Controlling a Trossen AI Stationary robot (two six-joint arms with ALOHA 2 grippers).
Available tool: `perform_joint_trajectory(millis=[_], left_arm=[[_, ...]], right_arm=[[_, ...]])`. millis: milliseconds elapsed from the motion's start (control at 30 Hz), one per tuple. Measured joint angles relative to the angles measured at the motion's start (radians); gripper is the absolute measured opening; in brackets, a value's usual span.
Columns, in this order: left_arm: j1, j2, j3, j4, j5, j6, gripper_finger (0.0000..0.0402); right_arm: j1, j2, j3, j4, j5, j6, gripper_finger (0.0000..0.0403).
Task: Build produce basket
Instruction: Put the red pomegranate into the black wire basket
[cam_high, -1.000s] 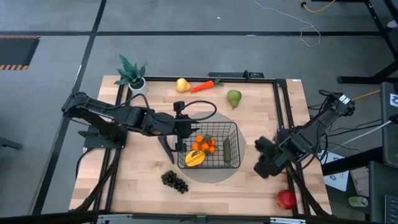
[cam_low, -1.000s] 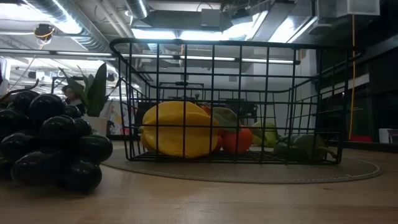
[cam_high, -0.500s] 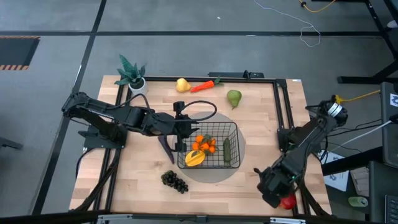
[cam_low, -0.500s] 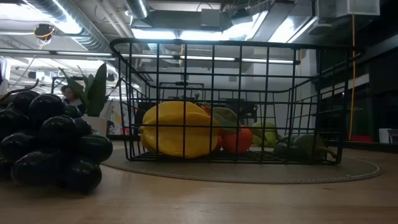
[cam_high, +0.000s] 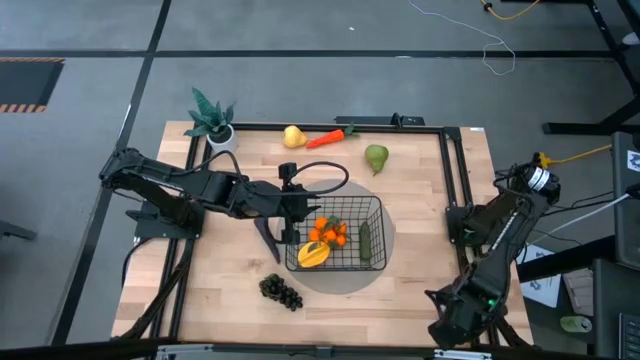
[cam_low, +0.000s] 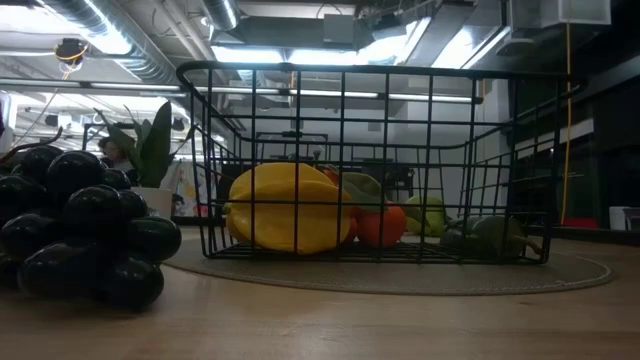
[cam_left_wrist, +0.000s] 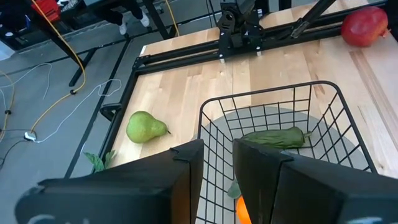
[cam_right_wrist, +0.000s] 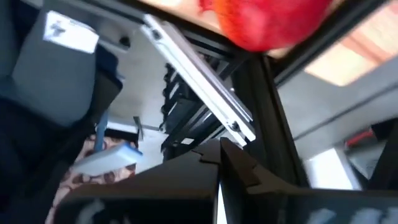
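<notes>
Right hand (cam_high: 452, 330) was clenched empty at the bench's near-right corner, over the spot where the red apple (cam_right_wrist: 267, 22) sat; the apple lay just ahead of its closed fingertips, round, so no long axis. A second earlier this hand hung beside the basket (cam_high: 340, 235); it had swung out and shut. Left hand (cam_left_wrist: 214, 180) was unchanged, part open well above the basket. Right arm was far nearer the apple.

**Two dark robot arms**

Both arms are black and made of chunky blocks joined together. The left arm (cam_high: 190, 190) has a thin black cable looping by its wrist. The right arm (cam_high: 495, 240) looks bulky. Each pincer has two flat, dark fingers (cam_left_wrist: 180, 180).
</notes>
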Motion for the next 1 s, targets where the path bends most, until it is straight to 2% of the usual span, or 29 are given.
perform_joint_trajectory(millis=[267, 533, 700, 867, 1000], left_arm=[[0.0, 0.0, 0.0, 0.0, 0.0, 0.0, 0.0076], [0.0, 0.0, 0.0, 0.001, 0.0, -0.008, 0.0076], [0.0, 0.0, 0.0, 0.002, 0.0, -0.009, 0.0076], [0.0, 0.0, 0.0, 0.005, 0.0, -0.01, 0.0076], [0.0, 0.0, 0.0, 0.005, 0.0, -0.01, 0.0076]], right_arm=[[0.006, 0.119, 0.0, 0.018, -0.142, 0.021, 0.0], [0.004, 0.25, 0.0, 0.007, -0.091, -0.122, 0.0], [0.004, 0.305, 0.001, -0.008, -0.143, -0.168, 0.0], [-0.01, 0.329, 0.0, -0.046, -0.062, -0.243, 0.0], [-0.044, 0.338, 0.0, -0.144, 0.053, -0.313, 0.0]])
